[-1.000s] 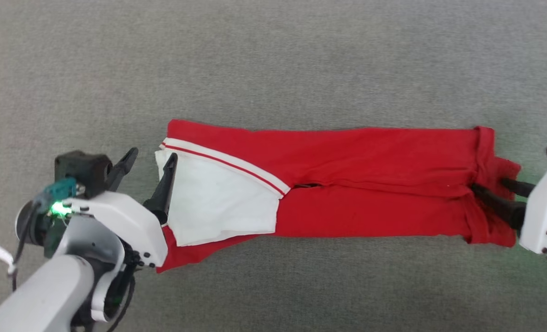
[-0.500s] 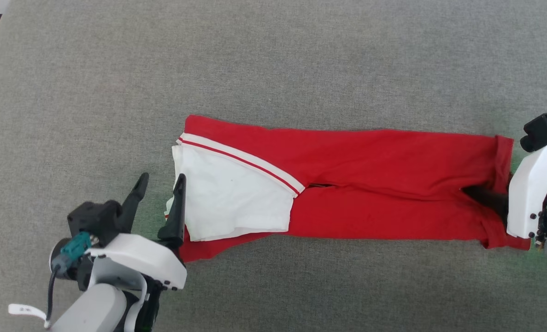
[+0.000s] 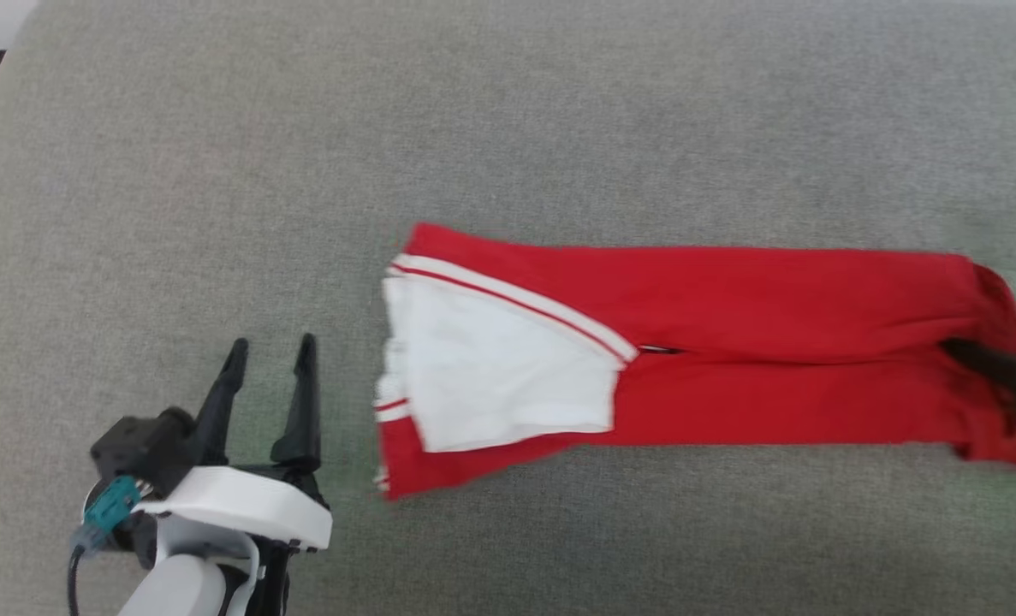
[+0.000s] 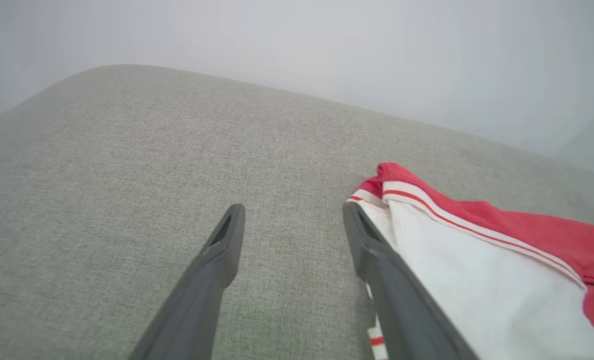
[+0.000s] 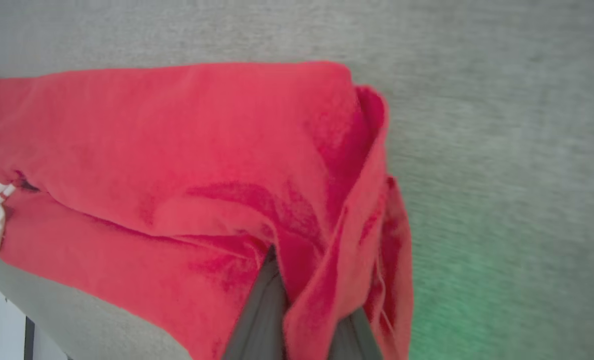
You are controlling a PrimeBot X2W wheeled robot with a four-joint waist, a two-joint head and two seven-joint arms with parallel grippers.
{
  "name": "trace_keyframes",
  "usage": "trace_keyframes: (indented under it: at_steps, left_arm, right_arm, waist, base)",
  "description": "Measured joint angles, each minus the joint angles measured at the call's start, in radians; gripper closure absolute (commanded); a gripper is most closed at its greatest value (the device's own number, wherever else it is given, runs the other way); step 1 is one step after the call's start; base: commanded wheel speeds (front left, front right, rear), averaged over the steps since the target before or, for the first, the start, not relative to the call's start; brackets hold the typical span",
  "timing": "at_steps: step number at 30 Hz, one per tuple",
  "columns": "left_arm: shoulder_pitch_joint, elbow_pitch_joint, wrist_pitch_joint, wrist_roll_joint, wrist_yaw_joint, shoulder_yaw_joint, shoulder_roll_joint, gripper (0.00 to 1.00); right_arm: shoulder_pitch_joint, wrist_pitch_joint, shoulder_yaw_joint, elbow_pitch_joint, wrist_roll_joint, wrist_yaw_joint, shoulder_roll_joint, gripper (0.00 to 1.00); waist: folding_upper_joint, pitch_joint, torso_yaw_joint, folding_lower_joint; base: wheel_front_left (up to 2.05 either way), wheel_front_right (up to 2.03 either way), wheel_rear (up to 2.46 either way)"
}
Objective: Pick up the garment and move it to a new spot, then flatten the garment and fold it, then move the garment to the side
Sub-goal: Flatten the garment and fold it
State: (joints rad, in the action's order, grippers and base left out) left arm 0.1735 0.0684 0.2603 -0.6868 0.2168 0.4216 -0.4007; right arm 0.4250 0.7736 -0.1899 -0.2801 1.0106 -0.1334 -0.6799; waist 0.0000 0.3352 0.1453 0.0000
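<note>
Just clamped the right gripper (image 3: 968, 355) onto the plain red end of the garment (image 3: 730, 342): a second ago spread apart there, now pinched shut with a fold of red cloth bunched between the dark fingers (image 5: 264, 305). Pulled the left gripper (image 3: 272, 344) back off the garment's other end, the white panel (image 3: 490, 376): earlier hovering above that panel's edge with one finger, now parked just beside it, spread wide and holding nothing. Hard to say from the left wrist view whether the nearer finger brushes the white edge; from the head view, looks apart.

Found lying long and mostly flat on the grey fabric surface (image 3: 216, 171), with the white panel and its striped border (image 3: 508, 301) turned over the red at the end away from the grip. Head view blurred, but the garment has shifted right against the table, so the garment is sliding.

Judged meaning: a one-handed hold now set at the red end, so probably starting to lift or drag the garment toward a new spot, or to bring that end over for a fold. Worth watching for the loose white end trailing and rumpling.
</note>
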Motion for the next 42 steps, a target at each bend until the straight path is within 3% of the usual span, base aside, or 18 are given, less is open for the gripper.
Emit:
trace_keyframes:
  at_steps: [11, 16, 20, 28, 34, 42]
  left_arm:
    - [-0.086, 0.013, 0.001, 0.093, -0.097, -0.169, 0.115, 0.0]
    - [-0.103, 0.031, 0.001, 0.136, -0.14, -0.244, 0.157, 0.0]
    - [-0.119, 0.031, 0.001, 0.183, -0.175, -0.299, 0.189, 0.0]
    - [-0.15, 0.044, 0.001, 0.239, -0.239, -0.37, 0.254, 0.0]
    - [-0.152, 0.06, 0.001, 0.274, -0.27, -0.383, 0.284, 0.0]
    - [-0.138, 0.082, 0.001, 0.293, -0.298, -0.38, 0.314, 0.0]
  right_arm:
    - [-0.019, -0.075, 0.116, -0.164, -0.02, 0.002, -0.14, 1.0]
    - [0.014, -0.093, 0.121, -0.231, -0.035, 0.002, -0.157, 1.0]
    - [0.021, -0.093, 0.098, -0.198, -0.023, 0.002, -0.155, 1.0]
    - [-0.048, -0.088, 0.052, 0.061, 0.046, 0.002, -0.117, 1.0]
    - [-0.06, -0.077, -0.019, 0.222, 0.011, 0.002, -0.055, 1.0]
    - [0.012, -0.039, -0.136, 0.243, -0.083, 0.002, 0.094, 1.0]
  waist:
    - [0.0, -0.024, -0.026, 0.0]
    - [0.0, -0.031, -0.04, 0.0]
    - [0.0001, -0.043, -0.049, 0.0]
    - [0.0001, -0.074, -0.048, 0.0]
    - [0.0, -0.083, -0.015, 0.0]
    - [0.0, -0.089, 0.059, 0.0]
  base:
    - [0.0, 0.0, 0.0]
    - [0.0, 0.0, 0.0]
    - [0.0, 0.0, 0.0]
    - [0.0, 0.0, 0.0]
    - [0.0, 0.0, 0.0]
    - [0.0, 0.0, 0.0]
